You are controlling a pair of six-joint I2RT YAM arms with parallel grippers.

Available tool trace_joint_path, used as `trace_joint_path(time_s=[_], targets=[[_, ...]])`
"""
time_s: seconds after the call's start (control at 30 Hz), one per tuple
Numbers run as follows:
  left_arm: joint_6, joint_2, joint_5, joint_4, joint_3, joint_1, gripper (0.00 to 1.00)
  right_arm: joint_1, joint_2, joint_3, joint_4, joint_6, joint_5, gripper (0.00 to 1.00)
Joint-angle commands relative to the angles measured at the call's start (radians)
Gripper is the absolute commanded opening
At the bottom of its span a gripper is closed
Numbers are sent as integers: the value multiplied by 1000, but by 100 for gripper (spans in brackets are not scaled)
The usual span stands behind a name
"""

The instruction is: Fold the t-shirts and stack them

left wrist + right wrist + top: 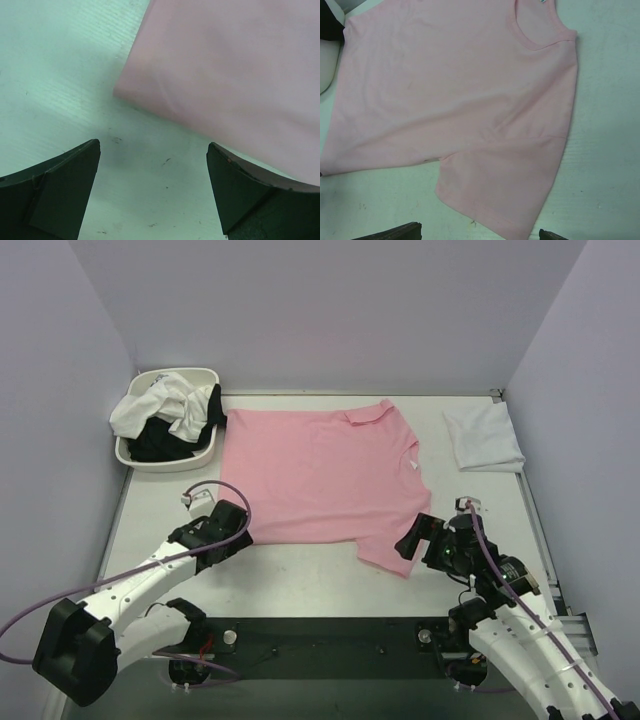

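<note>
White tabletop [300, 580] carries your pink t-shirt [320, 475] spread flat at its middle, collar to the right, hem toward the basin [165, 466], laid out so it can be creased cleanly. Your left gripper [152, 146] hovers with jaws wide apart just off the near hem corner. The right gripper [479, 231], equally spread, sits by the near sleeve [385, 555], likely so you can pinch both ends of one edge together. Crumpled white and black shirts [170, 415] wait in the basin. A folded white shirt [483, 438] at far right looks like the stack's start.

White table [300, 588] with pink t-shirt [320, 475] (spread flat), folded white t-shirt [483, 437], basin [150, 462]
</note>
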Motion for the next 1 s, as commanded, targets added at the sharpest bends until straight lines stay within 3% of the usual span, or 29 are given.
trace_joint_path(time_s=[0.0,0.17,0.33,0.47,0.57,0.73,0.9,0.97], targets=[[-68,-67,23,59,-49,55,97,5,-16,10,-45,-3,10,100],[-56,-157,118,125,-103,173,97,8,-30,8,-45,-3,4,100],[-40,-141,229,213,-147,300,93,11,-29,11,-29,-15,2,100],[-43,-134,301,326,-161,301,90,8,-12,52,67,-34,111,100],[-39,-95,336,392,-105,295,89,5,139,114,211,-52,129,100],[24,102,364,408,114,252,89,0,606,342,349,-74,105,100],[89,376,353,382,334,203,89,-3,961,549,310,-147,126,100],[135,495,338,356,456,189,89,-6,1031,619,300,-164,129,100]])
